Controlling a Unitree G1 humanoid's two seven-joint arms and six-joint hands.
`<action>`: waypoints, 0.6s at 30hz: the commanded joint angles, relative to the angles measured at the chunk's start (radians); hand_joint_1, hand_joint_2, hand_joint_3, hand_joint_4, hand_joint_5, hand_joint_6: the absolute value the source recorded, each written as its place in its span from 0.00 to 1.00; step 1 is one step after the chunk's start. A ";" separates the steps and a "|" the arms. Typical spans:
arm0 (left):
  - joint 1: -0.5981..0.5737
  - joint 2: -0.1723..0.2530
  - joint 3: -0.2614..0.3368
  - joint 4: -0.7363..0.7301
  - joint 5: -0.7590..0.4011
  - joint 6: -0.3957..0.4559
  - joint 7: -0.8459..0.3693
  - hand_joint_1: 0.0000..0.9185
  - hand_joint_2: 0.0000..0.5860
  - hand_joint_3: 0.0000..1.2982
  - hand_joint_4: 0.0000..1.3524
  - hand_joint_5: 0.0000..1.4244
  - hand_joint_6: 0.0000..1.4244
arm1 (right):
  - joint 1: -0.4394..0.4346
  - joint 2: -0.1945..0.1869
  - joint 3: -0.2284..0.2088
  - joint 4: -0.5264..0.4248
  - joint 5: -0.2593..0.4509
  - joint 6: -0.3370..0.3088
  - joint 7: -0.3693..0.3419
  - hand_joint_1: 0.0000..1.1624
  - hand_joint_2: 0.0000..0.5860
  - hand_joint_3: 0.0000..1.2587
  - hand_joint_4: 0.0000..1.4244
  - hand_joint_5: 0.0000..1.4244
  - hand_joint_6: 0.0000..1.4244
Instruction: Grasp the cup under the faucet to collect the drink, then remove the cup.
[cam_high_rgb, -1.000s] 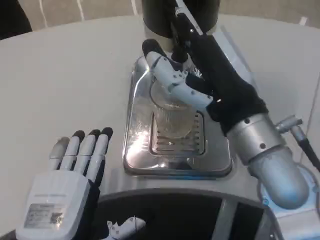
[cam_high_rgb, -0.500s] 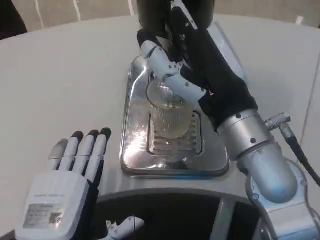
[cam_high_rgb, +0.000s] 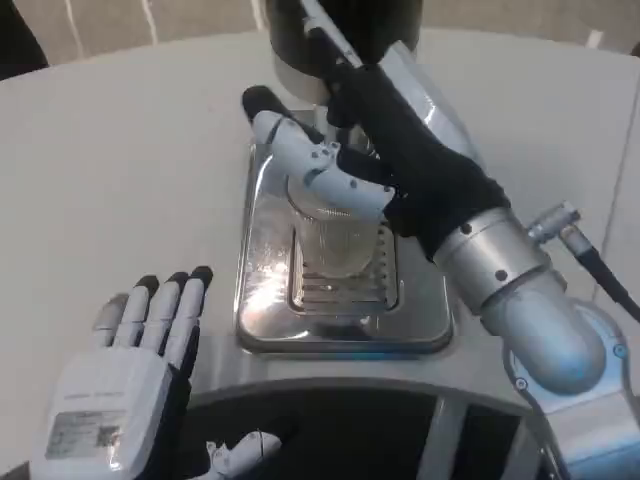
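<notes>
now right robot hand (cam_high_rgb: 345, 150) above cup (cam_high_rgb: 335, 240)

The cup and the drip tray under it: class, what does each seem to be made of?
Cup: likely clear glass or plastic, ribbed; the grille shows through its wall. Drip tray: apparently polished metal, with mirror-like glare and reflections.

The tray (cam_high_rgb: 262, 300) was polished, mirror-bright metal. The cup (cam_high_rgb: 335, 235) was clear and ribbed. The table (cam_high_rgb: 120, 160) looked matt white, and the forearm (cam_high_rgb: 520, 300) was brushed silver metal.
</notes>
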 joint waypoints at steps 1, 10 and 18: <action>-0.008 -0.009 -0.005 0.035 -0.004 0.012 0.007 0.00 0.23 0.00 0.00 0.00 0.04 | -0.045 -0.046 0.092 -0.036 -0.096 0.017 0.076 0.24 0.84 0.00 0.00 0.00 0.00; -0.062 -0.026 -0.002 0.093 -0.013 0.020 0.058 0.00 0.23 0.00 0.00 0.02 0.07 | -0.091 -0.079 0.179 -0.081 -0.325 0.054 0.153 0.18 0.81 0.00 0.00 0.00 0.00; -0.166 -0.036 0.018 0.196 -0.135 -0.026 0.102 0.00 0.20 0.00 0.00 0.03 0.06 | -0.091 -0.085 0.173 -0.087 -0.388 0.037 0.197 0.18 0.81 0.00 0.00 0.00 0.00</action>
